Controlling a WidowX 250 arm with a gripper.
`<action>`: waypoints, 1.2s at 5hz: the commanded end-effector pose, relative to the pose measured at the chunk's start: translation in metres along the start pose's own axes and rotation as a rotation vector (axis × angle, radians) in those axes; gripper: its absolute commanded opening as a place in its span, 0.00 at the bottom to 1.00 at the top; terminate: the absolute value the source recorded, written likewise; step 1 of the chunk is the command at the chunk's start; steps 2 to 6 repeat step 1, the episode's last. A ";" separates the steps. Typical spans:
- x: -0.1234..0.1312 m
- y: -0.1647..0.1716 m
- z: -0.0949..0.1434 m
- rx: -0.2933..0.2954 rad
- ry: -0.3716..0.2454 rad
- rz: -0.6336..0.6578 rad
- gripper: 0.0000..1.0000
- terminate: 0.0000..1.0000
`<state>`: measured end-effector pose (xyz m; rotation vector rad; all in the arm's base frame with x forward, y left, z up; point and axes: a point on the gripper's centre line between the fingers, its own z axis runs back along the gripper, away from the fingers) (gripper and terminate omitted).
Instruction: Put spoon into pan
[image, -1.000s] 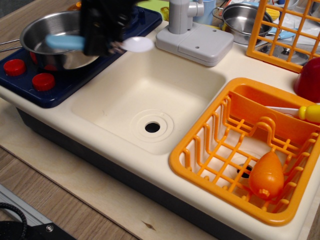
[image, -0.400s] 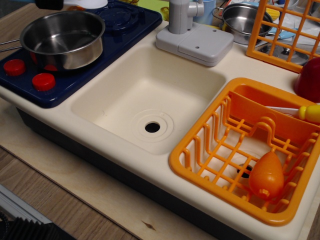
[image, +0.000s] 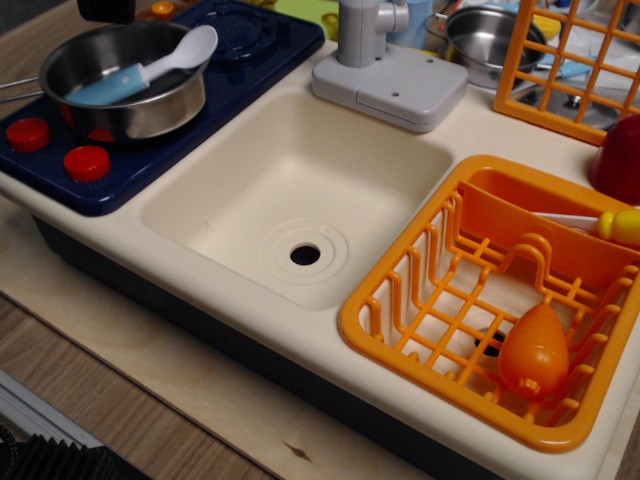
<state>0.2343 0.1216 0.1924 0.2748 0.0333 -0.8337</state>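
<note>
Pincer (image: 105, 10): only a dark sliver visible at far-left top edge, above the pan; jaws cut off by frame, so cannot tell whether open or closed. Not touching the spoon.

Spoon (image: 140, 72): lies in the pan (image: 125, 80), blue handle low inside toward the left, white bowl end propped up on the far-right rim and jutting slightly past it. Leans because longer than the pan floor allows; rim carries the head. Judged: task essentially done, spoon released.

Pan sits on the dark blue stove top (image: 235, 45), wire handle pointing off left. Two red knobs (image: 60, 148) just near of it.

Open room: plenty above the pan for a straight lift away. Sink basin (image: 300, 190) to the right, empty, well apart from pan. Faucet block (image: 385, 70) at far centre, only tall obstacle close by. Orange drying rack (image: 400, 310) at near right, holding an orange toy (image: 533, 350) and a yellow-handled utensil (image: 610, 225); no bearing on the exit path.

Risk, judged: overhanging spoon head could be clipped by a low sideways sweep and tip out.
</note>
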 end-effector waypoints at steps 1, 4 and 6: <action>-0.003 0.004 0.005 0.021 -0.005 0.000 1.00 1.00; -0.003 0.004 0.005 0.021 -0.005 0.000 1.00 1.00; -0.003 0.004 0.005 0.021 -0.005 0.000 1.00 1.00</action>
